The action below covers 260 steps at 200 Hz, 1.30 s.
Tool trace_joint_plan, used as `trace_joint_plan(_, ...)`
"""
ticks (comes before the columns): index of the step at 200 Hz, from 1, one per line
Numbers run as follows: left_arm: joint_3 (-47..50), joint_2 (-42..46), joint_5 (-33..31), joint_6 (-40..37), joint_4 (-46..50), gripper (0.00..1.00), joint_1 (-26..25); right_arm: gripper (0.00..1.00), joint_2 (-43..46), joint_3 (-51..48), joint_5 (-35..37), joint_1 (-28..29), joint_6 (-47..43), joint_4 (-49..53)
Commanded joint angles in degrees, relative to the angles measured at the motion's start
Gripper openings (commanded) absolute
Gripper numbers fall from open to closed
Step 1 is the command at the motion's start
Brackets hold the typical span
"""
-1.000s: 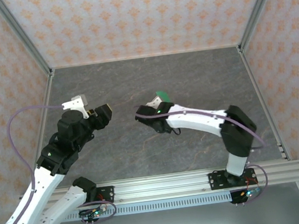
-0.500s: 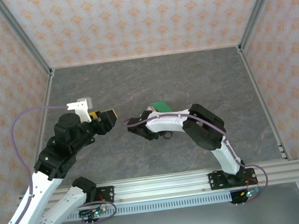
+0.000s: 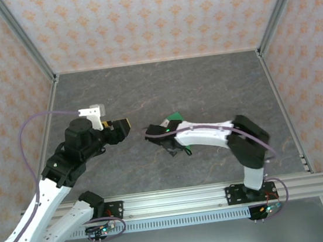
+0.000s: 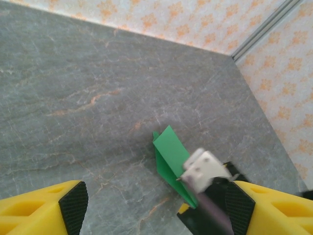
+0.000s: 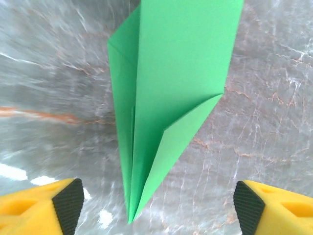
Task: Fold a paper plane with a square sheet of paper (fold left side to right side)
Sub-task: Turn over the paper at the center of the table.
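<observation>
Right wrist view first: we see the right gripper (image 5: 157, 204) with its two yellow fingers (image 5: 34, 205) spread wide, black pads facing each other and nothing clamped between them. One paper plane (image 5: 171, 88) lies on the grey marbled tabletop (image 5: 274, 98) just ahead. It is a narrow bright green dart with a long centre crease and a folded flap on one side. Its pointed tip reaches down into the gap between the fingers without touching either pad.

The left gripper (image 4: 156, 208) also stands wide open and empty, aimed across the tabletop at the same plane, which sits well beyond its fingertips. From that side, the right wrist's white camera mount (image 4: 203, 169) and the dark body under it cover the near end of the green paper.

We count one piece of paper, two grippers and two arms. From above, the right arm (image 3: 210, 134) rises from its base at the near right, bends sharply at the elbow and stretches its forearm leftward to mid-table. There it hides most of the plane, leaving a small green corner. The left arm (image 3: 56, 175) leans up and rightward from the near left corner, its gripper pointing at the right one, with bare tabletop between them. A purple cable (image 3: 32, 122) loops beside the left arm. Orange-patterned walls (image 3: 148, 16) and metal frame posts (image 3: 23, 37) enclose the tabletop, and a rail (image 3: 177, 199) runs along the near edge.
</observation>
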State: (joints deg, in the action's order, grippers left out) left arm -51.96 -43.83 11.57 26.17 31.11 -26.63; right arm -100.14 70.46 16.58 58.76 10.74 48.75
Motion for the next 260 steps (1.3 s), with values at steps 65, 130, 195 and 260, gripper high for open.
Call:
trace_joint_plan(65, 5.88, -23.02, 16.59, 11.78, -19.12, 0.76, -0.47, 1.00, 37.38, -23.34, -26.96, -23.90, 9.08, -22.44)
trace_joint_plan(130, 2.35, -45.44, 22.15, 17.22, -36.22, 0.72, -4.36, 1.00, 42.69, -34.04, -43.07, -39.48, 14.58, -29.83)
trace_joint_plan(195, -4.93, -61.23, 24.68, 18.91, -43.69, 0.60, -5.34, 1.00, 42.36, -35.15, -48.22, -42.81, 13.30, -29.93)
trace_joint_plan(260, -4.92, -65.19, 25.35, 19.83, -50.25, 0.16, -5.32, 0.95, 37.21, -34.35, -57.91, -42.87, 11.08, -34.86)
